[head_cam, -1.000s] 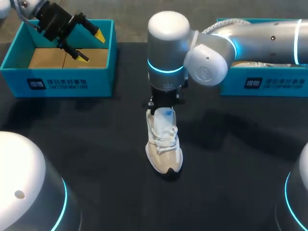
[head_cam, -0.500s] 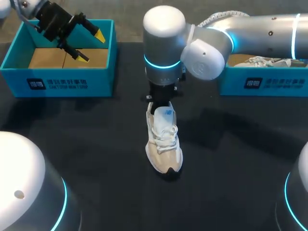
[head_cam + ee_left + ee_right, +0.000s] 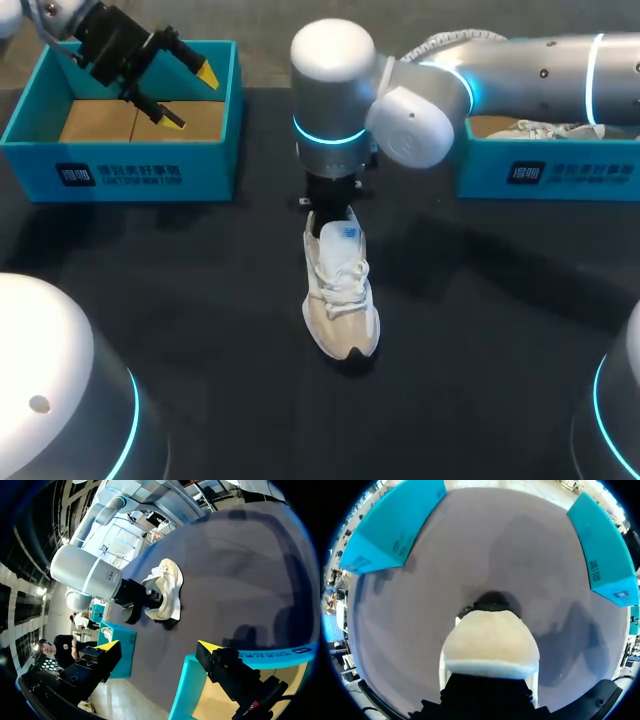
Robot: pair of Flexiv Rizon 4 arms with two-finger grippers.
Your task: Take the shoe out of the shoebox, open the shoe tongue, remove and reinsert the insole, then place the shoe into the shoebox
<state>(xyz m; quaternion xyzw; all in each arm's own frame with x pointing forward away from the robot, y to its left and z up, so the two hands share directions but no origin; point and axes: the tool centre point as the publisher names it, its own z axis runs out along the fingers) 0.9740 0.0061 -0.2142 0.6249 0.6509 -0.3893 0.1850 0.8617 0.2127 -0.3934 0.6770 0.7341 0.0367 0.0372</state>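
Cream-and-white laced sneaker (image 3: 340,290) on black desk (image 3: 480,350), toe near, heel far | right tool (image 3: 331,200) at heel, grip cannot be told | left tool (image 3: 190,97), tips spread, well apart over teal cardboard shoebox (image 3: 120,165)

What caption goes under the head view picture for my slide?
The right arm at the heel of a white shoe on the table; left gripper open over a blue shoebox.

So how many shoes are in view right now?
2. The first shoe stands mid-table at the end of the right arm. The second shoe lies in the right shoebox, partly hidden by that arm.
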